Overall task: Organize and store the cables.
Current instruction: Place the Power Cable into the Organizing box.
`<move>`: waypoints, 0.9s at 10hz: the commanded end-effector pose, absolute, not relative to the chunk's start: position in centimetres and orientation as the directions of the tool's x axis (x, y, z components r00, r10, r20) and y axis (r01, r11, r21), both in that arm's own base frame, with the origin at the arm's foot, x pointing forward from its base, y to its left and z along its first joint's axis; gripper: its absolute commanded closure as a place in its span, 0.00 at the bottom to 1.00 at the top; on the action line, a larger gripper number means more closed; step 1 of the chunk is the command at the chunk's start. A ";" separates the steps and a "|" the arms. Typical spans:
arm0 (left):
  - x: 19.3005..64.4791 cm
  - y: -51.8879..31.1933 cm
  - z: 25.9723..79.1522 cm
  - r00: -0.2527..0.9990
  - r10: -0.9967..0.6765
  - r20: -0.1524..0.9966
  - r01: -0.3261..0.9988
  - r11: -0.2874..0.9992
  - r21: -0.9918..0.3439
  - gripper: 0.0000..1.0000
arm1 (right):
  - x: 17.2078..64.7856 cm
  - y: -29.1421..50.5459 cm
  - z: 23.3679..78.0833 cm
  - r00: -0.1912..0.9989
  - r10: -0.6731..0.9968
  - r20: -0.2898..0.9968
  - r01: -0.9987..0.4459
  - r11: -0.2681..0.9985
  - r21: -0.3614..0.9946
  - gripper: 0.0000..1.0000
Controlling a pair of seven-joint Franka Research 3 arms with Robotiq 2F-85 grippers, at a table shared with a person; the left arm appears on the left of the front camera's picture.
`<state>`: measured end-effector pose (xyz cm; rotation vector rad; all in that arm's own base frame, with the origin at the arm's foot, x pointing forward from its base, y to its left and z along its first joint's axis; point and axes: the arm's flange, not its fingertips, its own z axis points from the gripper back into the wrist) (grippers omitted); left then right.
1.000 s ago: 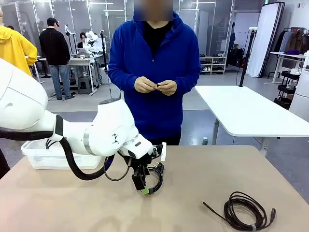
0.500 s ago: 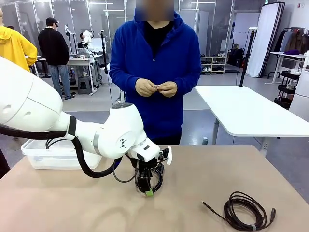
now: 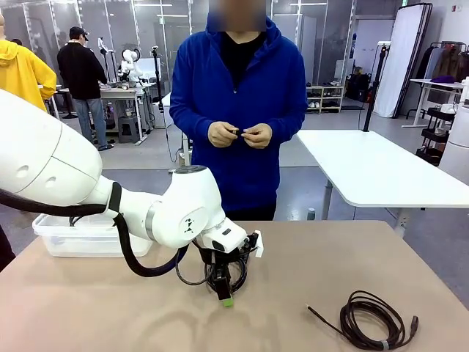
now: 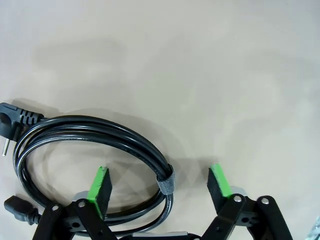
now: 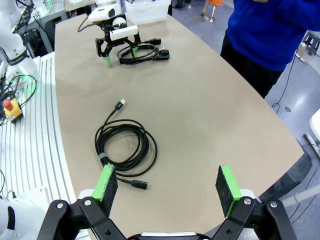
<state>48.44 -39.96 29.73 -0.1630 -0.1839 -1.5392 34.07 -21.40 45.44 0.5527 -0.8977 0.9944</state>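
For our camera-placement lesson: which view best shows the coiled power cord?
Left wrist view: the power cord is close, plug and strap clear. Front view: the left gripper half hides it. Right wrist view: small, far off.

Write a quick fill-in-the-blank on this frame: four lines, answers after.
1. The left end effector has its jaws ___ astride one side of the power cable coil.
2. The person at the far side wears a ___ top.
3. The clear bin stands on the robot's ___ side of the table.
4. The second coil lies on the robot's ___ side.
Answers: open; blue; left; right
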 end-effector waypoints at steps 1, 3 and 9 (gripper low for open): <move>48.5 -40.3 30.4 0.017 -0.980 0.199 1.000 0.017 -0.001 0.60 | 34.3 -21.3 45.5 0.240 0.466 0.851 -0.888 0.459 -0.002 0.00; 48.3 -40.4 30.6 0.015 -0.981 0.193 1.000 0.015 -0.006 1.00 | 34.3 -21.3 45.5 0.240 0.466 0.851 -0.888 0.459 -0.002 0.00; 48.3 -40.5 32.2 0.026 -0.985 0.169 1.000 0.029 0.011 1.00 | 34.3 -21.3 45.5 0.240 0.466 0.851 -0.888 0.459 -0.002 0.00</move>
